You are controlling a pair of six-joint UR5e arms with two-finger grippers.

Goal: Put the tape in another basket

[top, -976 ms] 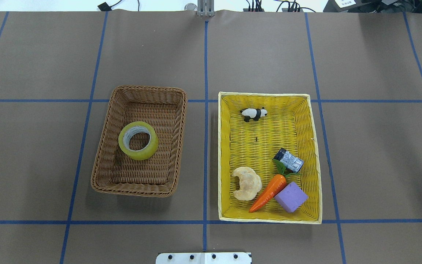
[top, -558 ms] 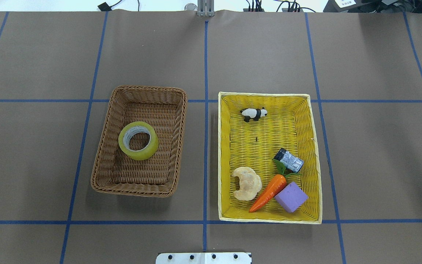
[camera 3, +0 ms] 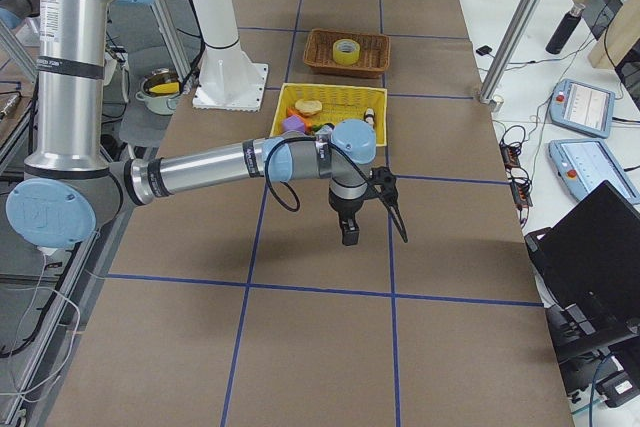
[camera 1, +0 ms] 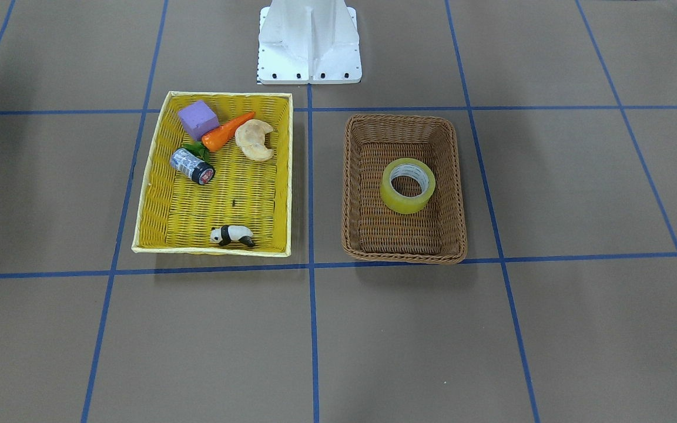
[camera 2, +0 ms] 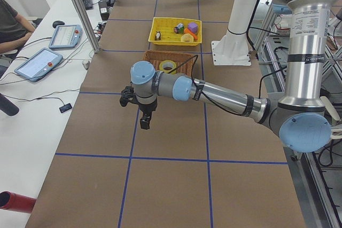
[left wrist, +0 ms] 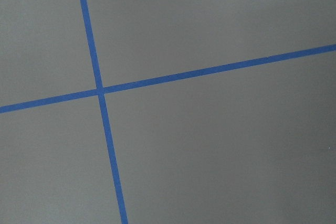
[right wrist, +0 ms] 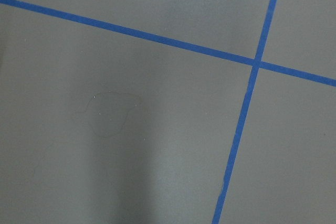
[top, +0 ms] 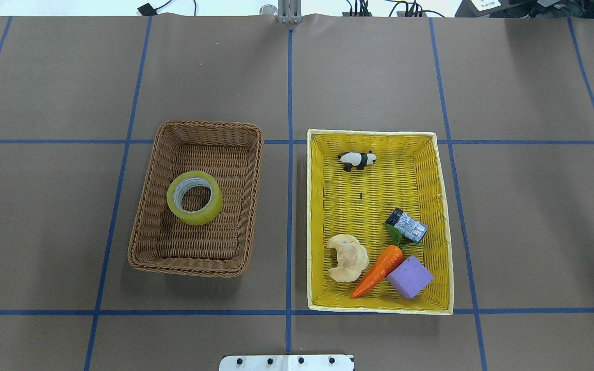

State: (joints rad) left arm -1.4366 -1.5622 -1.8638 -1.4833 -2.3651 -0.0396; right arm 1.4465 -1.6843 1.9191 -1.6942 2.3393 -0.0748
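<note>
Both sets of fingers show clearly only in the side views, so I cannot tell whether they stand apart or together. The left gripper [camera 2: 134,111] and the right gripper [camera 3: 372,219] each hang above the brown table [top: 70,232], over its blue lines [left wrist: 100,90], well apart from the tape [top: 199,217]. The tape lies flat, hole upward, inside the basket [top: 249,201], which sits beside the yellow tray-basket [top: 309,216].
</note>
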